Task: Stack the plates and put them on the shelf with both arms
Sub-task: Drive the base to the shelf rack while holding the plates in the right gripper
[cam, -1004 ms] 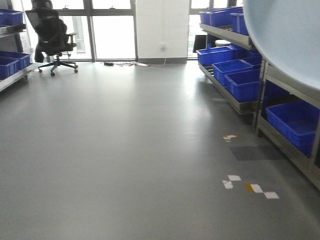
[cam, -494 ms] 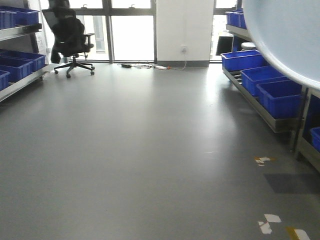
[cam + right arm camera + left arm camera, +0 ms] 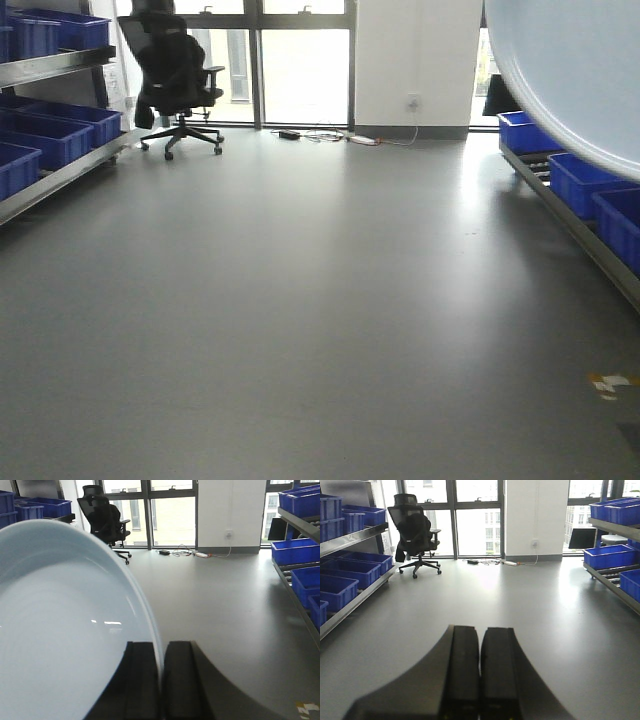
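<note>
Ahead of the left fingers (image 3: 465,680), smooth grey floor (image 3: 520,605) runs to a black office chair (image 3: 415,535), bright tall windows (image 3: 475,520) and a white wall panel (image 3: 535,515).

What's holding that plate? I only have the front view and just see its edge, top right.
Observer: The right gripper is shut on it. The plate stands on edge, its rim clamped in the jaws.
Operator: Left arm carrying anything?
Observer: No. The left gripper is shut with nothing in it.
</note>
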Robot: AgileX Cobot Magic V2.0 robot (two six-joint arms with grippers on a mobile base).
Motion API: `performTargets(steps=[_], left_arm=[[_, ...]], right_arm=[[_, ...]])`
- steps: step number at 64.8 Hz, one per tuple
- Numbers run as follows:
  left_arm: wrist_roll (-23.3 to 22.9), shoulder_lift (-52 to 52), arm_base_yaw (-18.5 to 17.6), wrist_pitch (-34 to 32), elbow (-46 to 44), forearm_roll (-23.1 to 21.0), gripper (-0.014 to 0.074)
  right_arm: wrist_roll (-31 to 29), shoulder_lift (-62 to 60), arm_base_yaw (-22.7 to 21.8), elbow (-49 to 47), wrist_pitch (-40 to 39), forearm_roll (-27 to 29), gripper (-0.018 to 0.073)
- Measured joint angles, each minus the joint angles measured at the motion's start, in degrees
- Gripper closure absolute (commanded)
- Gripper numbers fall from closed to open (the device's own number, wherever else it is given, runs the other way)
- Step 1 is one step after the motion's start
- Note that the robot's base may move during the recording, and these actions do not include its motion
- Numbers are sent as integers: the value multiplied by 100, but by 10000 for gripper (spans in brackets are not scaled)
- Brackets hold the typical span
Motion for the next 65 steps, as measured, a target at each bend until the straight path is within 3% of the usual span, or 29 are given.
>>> performTargets(steps=[65], left_arm=[[0,0,0,0,9,0,514]], right_arm=[[-10,0,0,0,0,0,502]])
